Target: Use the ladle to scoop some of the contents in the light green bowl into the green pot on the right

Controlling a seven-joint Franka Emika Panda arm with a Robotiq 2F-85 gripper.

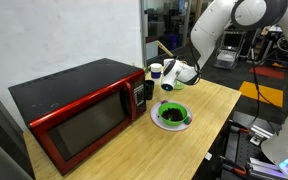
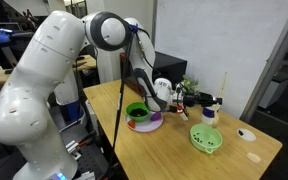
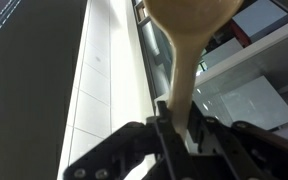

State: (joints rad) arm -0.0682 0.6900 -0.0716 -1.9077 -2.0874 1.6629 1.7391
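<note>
One green pot (image 2: 134, 109): leftmost on the table (image 2: 169, 150) in an exterior view; wide, dark inside.
Gripper (image 3: 176, 126): right of the pot, up off the table; clamped tight on the thin handle of the ladle (image 3: 190, 40).
Ladle: carried in the claw, scoop pointing away from the wrist; probably light, stiff, smooth wood; best gripped well up the shaft, scoop level.
Light green bowl (image 2: 208, 139): further right, near the table edge; small, shallow, likely light enough to slide under scooping.
Hidden: bowl's contents too small to tell; bowl partly hidden behind the gripper in the exterior view with the microwave (image 1: 79, 110); scoop cut off at the top of the wrist view.
</note>
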